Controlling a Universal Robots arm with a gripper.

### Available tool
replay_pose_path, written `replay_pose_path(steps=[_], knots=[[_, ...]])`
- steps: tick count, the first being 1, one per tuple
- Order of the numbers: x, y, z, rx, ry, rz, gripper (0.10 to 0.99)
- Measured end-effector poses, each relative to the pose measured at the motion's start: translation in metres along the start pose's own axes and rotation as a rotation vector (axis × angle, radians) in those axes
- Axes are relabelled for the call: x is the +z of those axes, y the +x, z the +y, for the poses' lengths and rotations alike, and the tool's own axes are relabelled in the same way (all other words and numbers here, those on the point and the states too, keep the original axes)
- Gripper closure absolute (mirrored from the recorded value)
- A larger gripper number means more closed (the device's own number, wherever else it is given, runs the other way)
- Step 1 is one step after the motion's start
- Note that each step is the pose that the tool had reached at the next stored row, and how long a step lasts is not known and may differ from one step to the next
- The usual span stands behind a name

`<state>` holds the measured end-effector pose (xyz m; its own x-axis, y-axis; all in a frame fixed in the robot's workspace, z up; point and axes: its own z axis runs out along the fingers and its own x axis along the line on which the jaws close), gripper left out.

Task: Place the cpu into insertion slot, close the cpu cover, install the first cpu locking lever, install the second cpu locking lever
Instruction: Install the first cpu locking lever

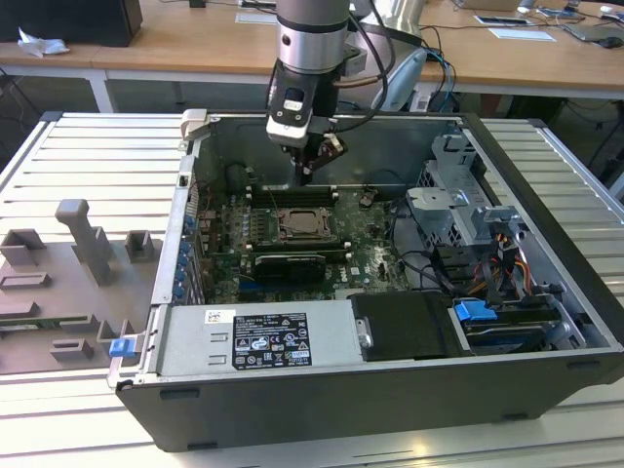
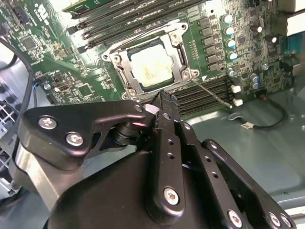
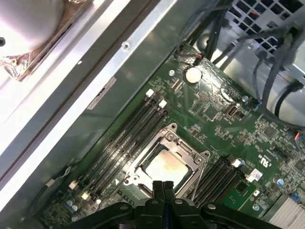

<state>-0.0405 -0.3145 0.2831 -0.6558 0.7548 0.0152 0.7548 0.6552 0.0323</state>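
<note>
Hand (image 1: 304, 177) in the exterior view: hangs inside the open case (image 1: 390, 390), fingers pressed together, grips nothing. Cpu (image 1: 296, 226): sits in the slot (image 1: 319, 237) on the green board (image 1: 366, 249), below the fingertips and clear of them. In both wrist views, pale cpu face (image 2: 151, 69) (image 3: 164, 168) framed by the silvery cover (image 2: 125, 71) (image 3: 143, 164), lying flat around it. Closed hand tip (image 2: 164, 98) (image 3: 162, 185) lines up with the socket's near edge. Thin wire rod (image 2: 212, 94), possibly an unlatched lever, slants from a socket corner across the memory slots (image 2: 209, 98).
</note>
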Motion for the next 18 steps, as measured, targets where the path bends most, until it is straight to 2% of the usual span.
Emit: replay_pose_path(steps=[1, 4, 13, 18], knots=[[0.0, 0.0, 0.0, -0.014, 0.0, 0.0005, 0.98], [0.0003, 0.0, 0.0, -0.12, 0.002, 0.004, 0.98], [0.0018, 0.0, -0.0001, -0.302, 0.005, 0.0098, 0.98], [0.0021, 0.0, -0.0001, -0.43, 0.007, 0.014, 0.98]])
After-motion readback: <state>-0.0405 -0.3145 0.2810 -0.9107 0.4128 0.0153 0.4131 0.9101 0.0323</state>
